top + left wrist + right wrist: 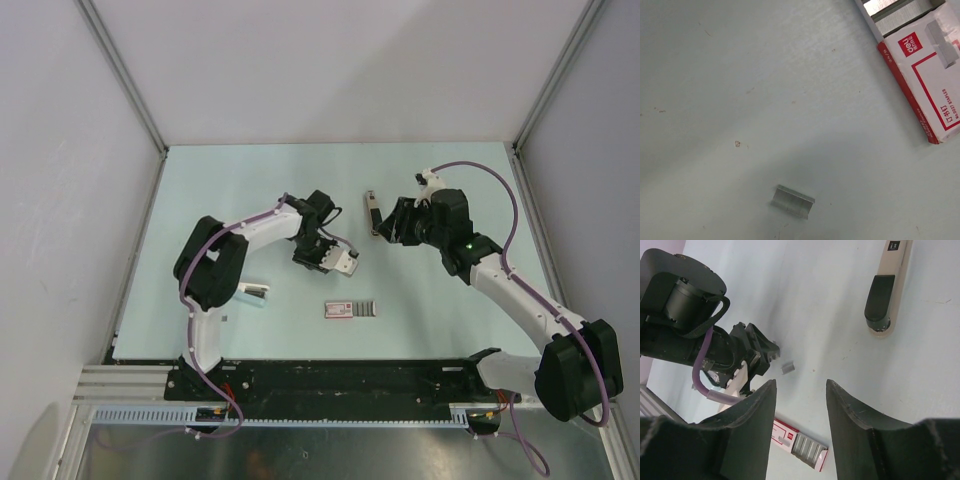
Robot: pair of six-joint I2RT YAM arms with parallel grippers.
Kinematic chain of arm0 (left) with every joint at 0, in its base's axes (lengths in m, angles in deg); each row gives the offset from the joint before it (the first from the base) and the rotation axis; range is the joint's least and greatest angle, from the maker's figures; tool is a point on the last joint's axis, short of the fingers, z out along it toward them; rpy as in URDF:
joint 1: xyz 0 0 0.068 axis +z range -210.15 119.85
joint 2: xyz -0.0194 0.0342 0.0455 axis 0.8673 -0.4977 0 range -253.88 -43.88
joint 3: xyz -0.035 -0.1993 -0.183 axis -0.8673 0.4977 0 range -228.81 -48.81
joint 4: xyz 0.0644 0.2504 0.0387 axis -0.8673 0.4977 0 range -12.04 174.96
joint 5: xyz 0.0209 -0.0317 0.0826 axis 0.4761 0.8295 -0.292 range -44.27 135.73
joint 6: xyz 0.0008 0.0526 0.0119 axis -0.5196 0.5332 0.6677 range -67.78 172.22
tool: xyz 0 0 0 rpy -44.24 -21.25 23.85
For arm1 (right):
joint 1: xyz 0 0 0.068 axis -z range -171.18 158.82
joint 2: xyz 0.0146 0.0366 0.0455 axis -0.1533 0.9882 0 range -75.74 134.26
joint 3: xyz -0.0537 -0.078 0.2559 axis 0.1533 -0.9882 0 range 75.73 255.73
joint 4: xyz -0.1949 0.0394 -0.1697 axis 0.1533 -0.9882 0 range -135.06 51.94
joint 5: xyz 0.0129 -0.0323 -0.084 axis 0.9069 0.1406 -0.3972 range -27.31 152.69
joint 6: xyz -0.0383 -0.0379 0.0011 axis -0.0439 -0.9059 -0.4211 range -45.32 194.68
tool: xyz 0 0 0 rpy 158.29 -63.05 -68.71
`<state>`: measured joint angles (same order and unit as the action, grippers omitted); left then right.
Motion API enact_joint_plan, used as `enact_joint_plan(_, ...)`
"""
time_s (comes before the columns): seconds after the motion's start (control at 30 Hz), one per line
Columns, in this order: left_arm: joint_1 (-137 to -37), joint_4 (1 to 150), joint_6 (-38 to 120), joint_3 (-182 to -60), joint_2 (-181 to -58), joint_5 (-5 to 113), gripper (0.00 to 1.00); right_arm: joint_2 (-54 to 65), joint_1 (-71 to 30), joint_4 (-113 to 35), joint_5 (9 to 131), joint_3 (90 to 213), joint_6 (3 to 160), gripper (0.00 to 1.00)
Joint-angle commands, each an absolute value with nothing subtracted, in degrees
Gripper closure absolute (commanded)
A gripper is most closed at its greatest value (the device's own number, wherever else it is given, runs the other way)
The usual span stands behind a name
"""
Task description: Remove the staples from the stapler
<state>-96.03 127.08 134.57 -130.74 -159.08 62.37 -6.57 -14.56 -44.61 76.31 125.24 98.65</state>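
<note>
The stapler point(371, 212) lies on the table beyond my grippers, a beige bar with a black end; the right wrist view shows it at the top right point(887, 285). The staples point(792, 201) are a small grey ridged block lying loose on the table, also seen in the right wrist view point(788, 368), just off my left gripper's tip. My left gripper point(345, 262) hovers over the staples; none of its fingers show in its own wrist view. My right gripper point(385, 228) is open and empty, just near of the stapler, fingers point(755, 410) spread wide.
A red-and-white staple box point(351, 308) with its tray slid out lies nearer the arm bases, also seen in the left wrist view point(935, 65). A small dark and pale object point(258, 292) lies at the left. Walls enclose the table.
</note>
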Motion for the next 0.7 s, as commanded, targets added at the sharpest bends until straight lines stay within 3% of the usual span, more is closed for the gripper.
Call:
enact_joint_plan(0.0,-97.31,127.37,134.49,-131.69,-161.30,63.51,0.65,-6.82,-14.37,-42.45,77.57,125.21,98.68,0.51)
enact_joint_plan(0.3,-98.62,127.56,130.73,-134.13,-162.45,63.78,0.87,-7.56,-14.34,-42.80,77.82,125.21,98.42,0.52)
enact_joint_plan(0.67,-95.61,127.53,113.02,-140.06,-154.55,68.68,0.94,-12.45,-12.12,-42.28,81.94,125.21,99.31,0.44)
